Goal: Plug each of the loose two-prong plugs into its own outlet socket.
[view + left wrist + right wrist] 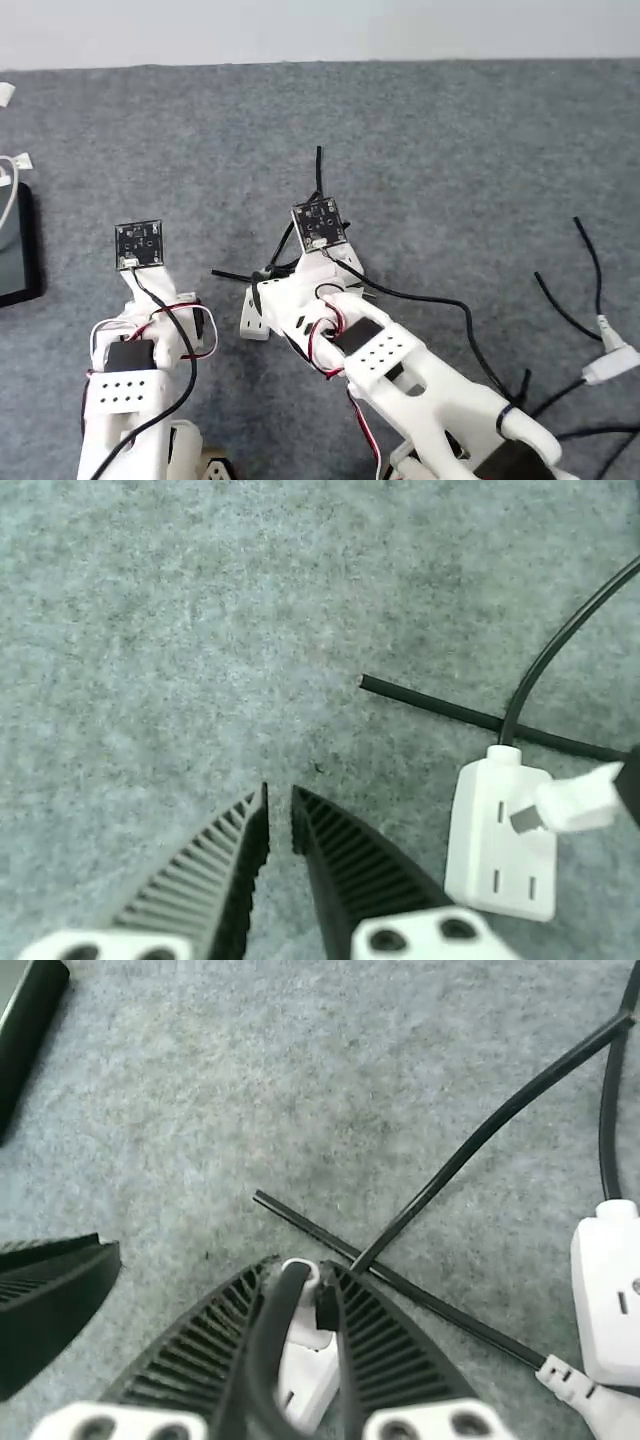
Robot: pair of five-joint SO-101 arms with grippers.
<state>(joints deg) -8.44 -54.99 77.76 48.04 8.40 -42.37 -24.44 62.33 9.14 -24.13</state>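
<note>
My right gripper (pixel 303 1282) is shut on a white two-prong plug (pixel 298 1276) with a black cord, held right over a white outlet block (pixel 300 1368). From the left wrist view, that plug (pixel 578 800) has a grey prong touching the face of the outlet block (pixel 498 852). My left gripper (pixel 279 815) hovers low over bare carpet beside the block, its fingers together with nothing between them. In the high view the outlet block (pixel 252 312) lies between the two arms. A second white block (pixel 610 1305) lies off to one side, and a loose white plug (pixel 612 358) rests at the far right.
Black cords (pixel 470 1140) cross the grey carpet around the outlet, and more cords (pixel 560 310) trail at the right. A dark flat device (pixel 18 245) sits at the left edge. Open carpet stretches across the back of the table.
</note>
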